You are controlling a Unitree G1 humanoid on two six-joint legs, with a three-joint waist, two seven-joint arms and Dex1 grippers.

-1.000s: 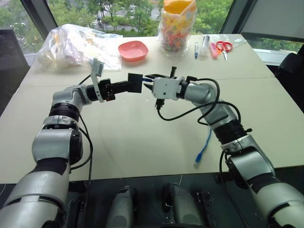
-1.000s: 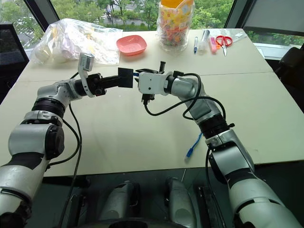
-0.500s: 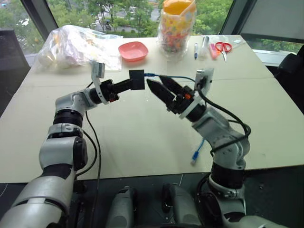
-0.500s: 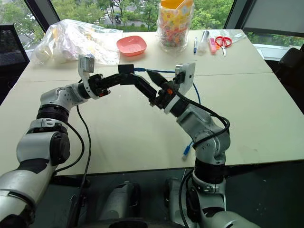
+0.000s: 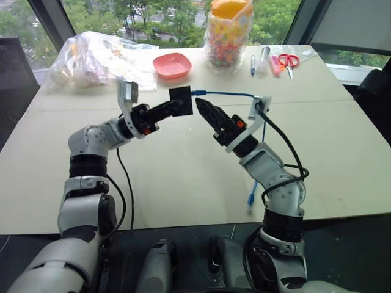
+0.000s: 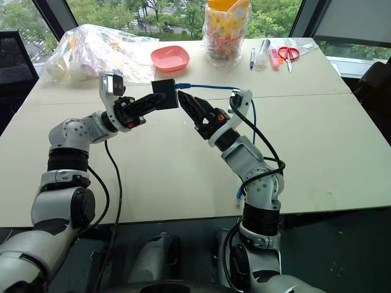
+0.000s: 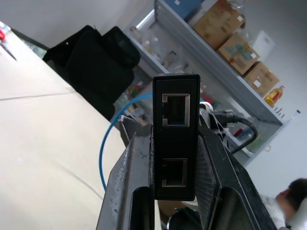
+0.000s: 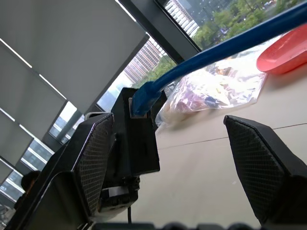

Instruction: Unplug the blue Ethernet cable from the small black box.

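The small black box (image 5: 181,101) is held up above the table, my left gripper (image 5: 166,108) shut on it. In the left wrist view the box (image 7: 175,136) shows two ports facing the camera between the fingers (image 7: 129,191). The blue Ethernet cable (image 5: 226,94) is plugged into the box's right side. It runs right, drops behind my right arm, and its free plug (image 5: 250,200) lies near the table's front edge. My right gripper (image 5: 203,105) points up just right of the box, open. The plug (image 8: 144,98) sits above and between its spread fingers, untouched.
At the table's far side stand a pink bowl (image 5: 171,64), a crumpled plastic bag (image 5: 98,58), a jar of coloured bits (image 5: 227,39), pens (image 5: 253,63) and red scissors (image 5: 288,60). The tabletop (image 5: 171,177) below the arms is bare.
My right gripper has opened, let go of the cable's plug and swung to point up from below. The left hand has tilted the box upward. The cable stays plugged in.
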